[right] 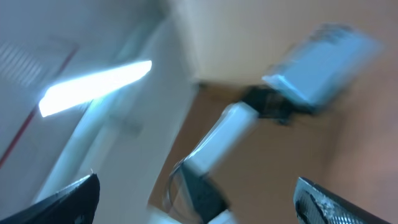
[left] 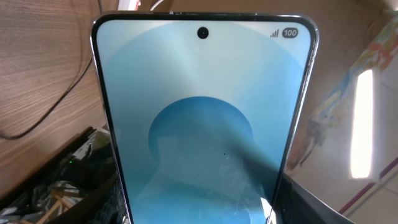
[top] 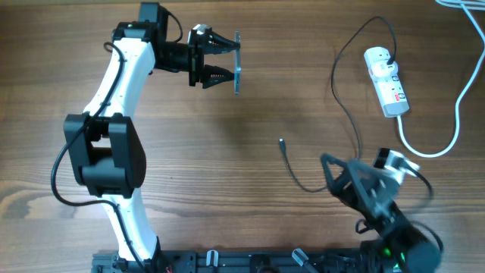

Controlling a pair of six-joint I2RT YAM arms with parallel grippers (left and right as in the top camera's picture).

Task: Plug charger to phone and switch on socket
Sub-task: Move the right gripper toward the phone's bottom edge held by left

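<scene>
1. The wooden table [top: 227, 216] has its widest bare stretch in the middle, between the two arms. The rail of arm bases [top: 227, 262] runs along the near edge.
2. The socket [top: 388, 87] lies near the far right corner. Its long axis runs roughly far-to-near, slightly tilted. A thick white cord [top: 457, 114] loops from its near end out towards the right edge.
3. The charger [top: 333, 76] starts at a white adapter [top: 377, 55] seated in the socket's far end. Its black cable arcs left, then runs towards the near side past the right arm. The connector tip [top: 281, 141] lies on bare wood, pointing towards the far edge, well apart from the phone.
4. The phone [top: 237, 62] sits at the far left-centre, at the left arm's fingertips. From overhead it is edge-on, a thin strip running far-to-near, with its screen facing back at the left wrist. In the left wrist view the cyan screen fills the frame and the long sides run up the picture. The punch-hole end is on top and the lower end is cut off.
5. The left gripper [top: 226, 61] is partly spread and pinches the phone across its width.
6. The right gripper [right: 196, 182] is blurred over the near right of the table. Its fingers [right: 68, 199] are spread as wide as they go, with nothing between them. It looks close to the cable from overhead, but whether it touches it cannot be told.
</scene>
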